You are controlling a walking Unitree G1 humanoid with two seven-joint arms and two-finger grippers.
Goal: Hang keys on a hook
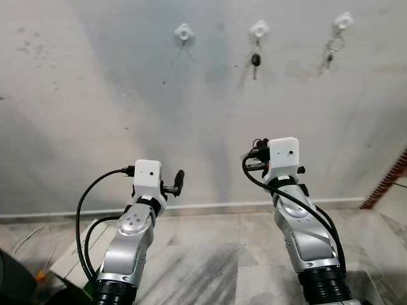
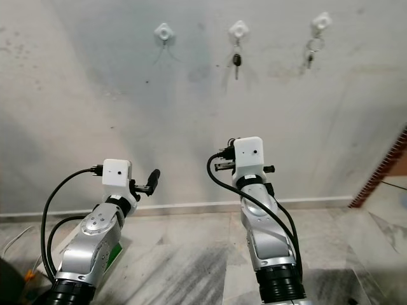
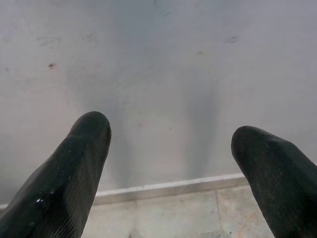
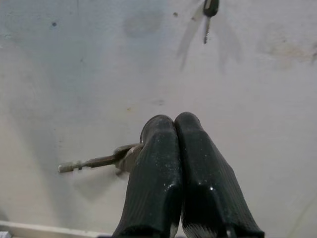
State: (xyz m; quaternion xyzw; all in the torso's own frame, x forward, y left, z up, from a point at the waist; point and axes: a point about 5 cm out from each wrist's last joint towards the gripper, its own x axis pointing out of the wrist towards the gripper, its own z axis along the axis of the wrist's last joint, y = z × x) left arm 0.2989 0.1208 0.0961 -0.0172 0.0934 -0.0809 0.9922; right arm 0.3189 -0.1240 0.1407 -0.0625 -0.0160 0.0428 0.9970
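Three white hooks sit high on the grey wall. The left hook (image 1: 183, 33) is bare. A black-headed key (image 1: 255, 61) hangs from the middle hook (image 1: 258, 28), and a key ring (image 1: 332, 47) from the right hook (image 1: 343, 20). My right gripper (image 4: 174, 121) is shut on a silver key (image 4: 94, 161), whose blade sticks out sideways from the fingers. It is held up below the middle hook, well short of it. My left gripper (image 3: 171, 131) is open with nothing between its fingers and faces the lower wall; one black finger (image 1: 179, 178) shows beside its wrist camera.
A white baseboard (image 1: 210, 206) meets a grey marble floor (image 1: 210, 254) below the wall. A white and green box (image 1: 73, 260) lies on the floor at the lower left. A red brick edge (image 1: 389, 181) runs along the right side.
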